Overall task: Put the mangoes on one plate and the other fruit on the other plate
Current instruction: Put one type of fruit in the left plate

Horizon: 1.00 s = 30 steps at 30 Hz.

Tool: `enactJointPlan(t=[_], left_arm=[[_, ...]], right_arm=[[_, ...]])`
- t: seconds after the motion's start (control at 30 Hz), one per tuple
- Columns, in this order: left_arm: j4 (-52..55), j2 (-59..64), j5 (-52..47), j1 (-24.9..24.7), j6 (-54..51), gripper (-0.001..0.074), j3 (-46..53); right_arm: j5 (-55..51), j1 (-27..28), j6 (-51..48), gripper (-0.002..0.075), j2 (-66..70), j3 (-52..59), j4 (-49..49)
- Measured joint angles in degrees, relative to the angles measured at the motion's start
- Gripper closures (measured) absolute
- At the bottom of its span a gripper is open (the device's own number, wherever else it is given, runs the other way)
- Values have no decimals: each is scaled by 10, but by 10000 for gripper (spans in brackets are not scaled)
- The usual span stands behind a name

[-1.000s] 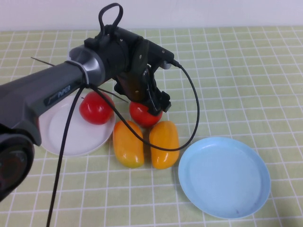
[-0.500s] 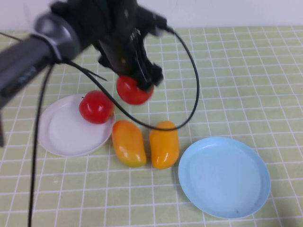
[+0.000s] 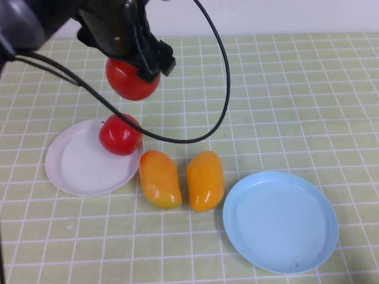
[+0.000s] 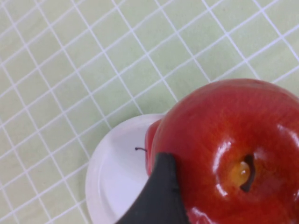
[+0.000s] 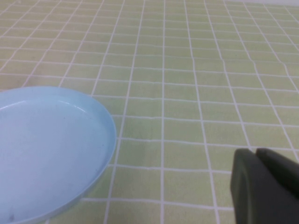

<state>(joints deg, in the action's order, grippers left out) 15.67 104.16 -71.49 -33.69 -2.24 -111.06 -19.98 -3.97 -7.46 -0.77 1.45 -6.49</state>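
My left gripper is shut on a red apple and holds it in the air behind the white plate. From the left wrist view that apple fills the lower right of the frame above the white plate. A second red apple rests on the plate's right rim. Two orange mangoes lie side by side on the cloth between the plates. The light blue plate sits at the front right with nothing on it. My right gripper is shut, low over the cloth beside the blue plate.
A green checked cloth covers the whole table. The left arm's black cable loops down over the middle, close above the mangoes.
The left gripper has lifted the apple off the cloth beside the mangoes and carried it up and to the left, toward the back above the white plate.
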Motion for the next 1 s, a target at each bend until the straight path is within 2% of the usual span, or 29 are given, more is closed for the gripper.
enactJointPlan(t=[0.1,0.27,0.5,0.6,0.77,1.0], left_arm=[[3,-30,0,0,1,154,25],[18,-99,0,7,27,154,128],[20,-143,4,64,44,154,271],[18,-143,41,93,51,154,317],[13,-143,112,120,57,154,362],[-7,-95,175,135,57,154,366]], right_arm=[[0,0,0,741,0,0,0],[0,0,0,741,0,0,0],[0,0,0,741,0,0,0],[0,0,0,741,0,0,0],[0,0,0,741,0,0,0],[0,0,0,741,0,0,0]])
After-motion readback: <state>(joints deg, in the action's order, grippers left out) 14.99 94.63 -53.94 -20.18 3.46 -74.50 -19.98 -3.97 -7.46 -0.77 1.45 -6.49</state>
